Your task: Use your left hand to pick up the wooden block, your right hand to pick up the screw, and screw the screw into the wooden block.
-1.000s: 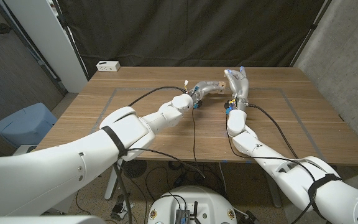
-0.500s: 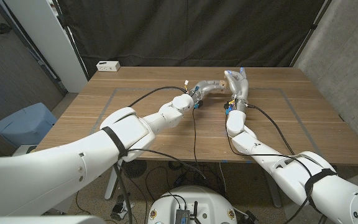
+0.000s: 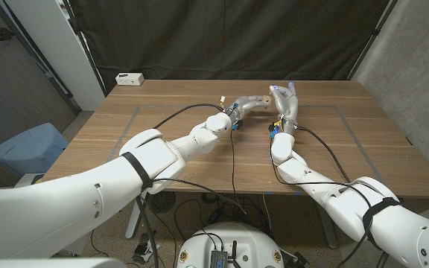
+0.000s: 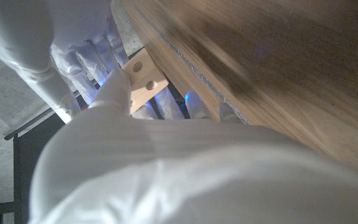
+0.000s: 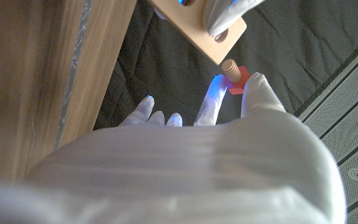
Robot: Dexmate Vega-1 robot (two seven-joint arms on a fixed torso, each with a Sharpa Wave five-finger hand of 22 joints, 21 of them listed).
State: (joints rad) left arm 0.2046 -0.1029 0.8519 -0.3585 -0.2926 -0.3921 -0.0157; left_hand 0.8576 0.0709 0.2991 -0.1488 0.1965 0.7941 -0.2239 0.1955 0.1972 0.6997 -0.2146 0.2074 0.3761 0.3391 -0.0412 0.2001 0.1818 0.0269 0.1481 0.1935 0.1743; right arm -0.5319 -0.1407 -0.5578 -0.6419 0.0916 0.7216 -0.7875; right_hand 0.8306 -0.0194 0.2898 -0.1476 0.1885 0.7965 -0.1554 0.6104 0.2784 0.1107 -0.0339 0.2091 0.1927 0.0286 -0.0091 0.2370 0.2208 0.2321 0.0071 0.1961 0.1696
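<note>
While both arms reach over the middle of the wooden table (image 3: 162, 141), toward its far edge, we start at the far left corner, where a small white box (image 3: 129, 78) sits on the tabletop. Moving right, our left hand (image 3: 243, 106) is raised above the wood with its fingers closed around the wooden block (image 3: 260, 100). We see the block more clearly in the left wrist view (image 4: 143, 78): a pale, flat piece with two round holes on its face, pinched at one end by our fingers (image 4: 114, 90).

Just to the right of it, our right hand (image 3: 285, 100) stands with its fingers pointing up, very close to the block. In the right wrist view the thumb and a finger (image 5: 258, 93) pinch the red head of the screw (image 5: 232, 71), and its wooden threaded shaft points at the underside of the block (image 5: 197, 31), right at the block's edge. We cannot tell whether the shaft's tip has entered a hole or only touches the wood. The other fingers of that hand are spread loosely, holding nothing.

Block and screw both hang in the air above the far middle of the table, clear of its surface.
</note>
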